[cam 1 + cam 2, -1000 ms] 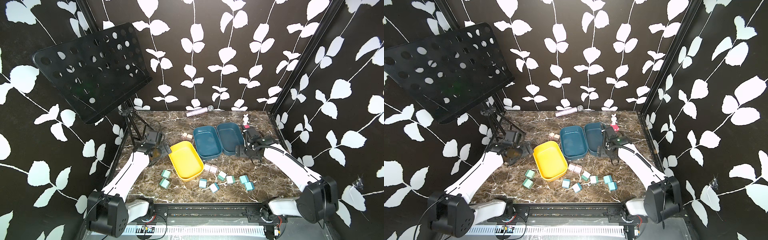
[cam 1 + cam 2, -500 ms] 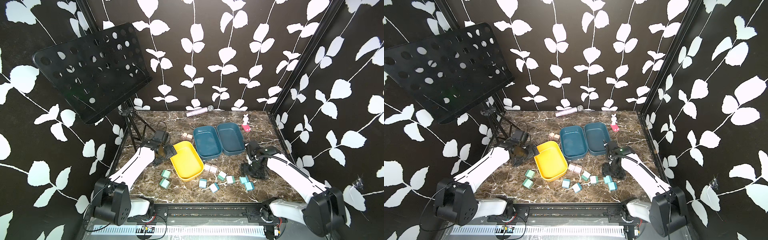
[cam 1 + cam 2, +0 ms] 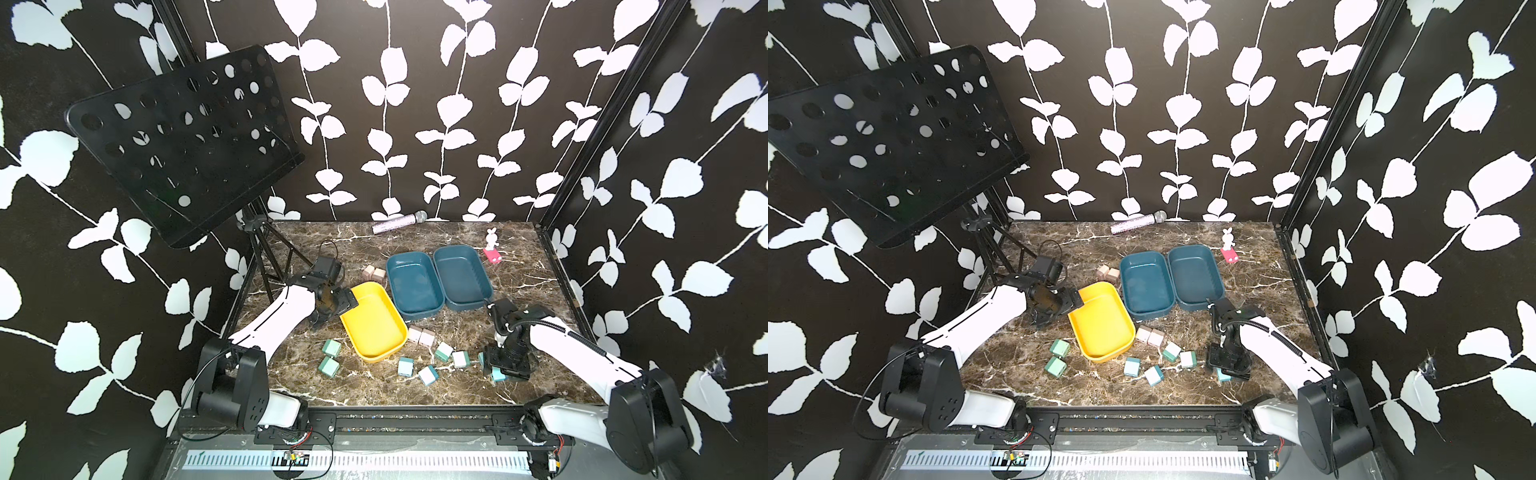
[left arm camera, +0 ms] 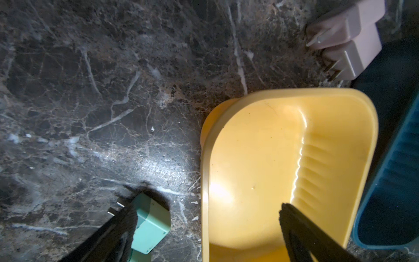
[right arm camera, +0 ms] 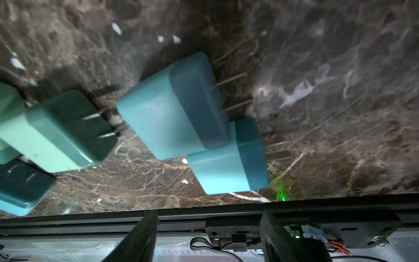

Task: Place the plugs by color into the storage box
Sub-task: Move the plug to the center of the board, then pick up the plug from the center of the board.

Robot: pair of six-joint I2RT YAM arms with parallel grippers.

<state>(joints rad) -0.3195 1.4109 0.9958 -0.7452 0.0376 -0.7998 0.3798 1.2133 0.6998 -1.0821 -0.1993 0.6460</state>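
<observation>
I see zero sorted: storage box (image 3: 417,311) empty, plugs (image 3: 428,375) all on table (image 3: 523,274). L gripper (image 4: 205,207) spread; R gripper (image 5: 208,214) parted, empty.

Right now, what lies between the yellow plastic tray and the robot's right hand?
In both top views: two pinkish-beige cube plugs, then a teal-green plug and a paler plug.
</observation>
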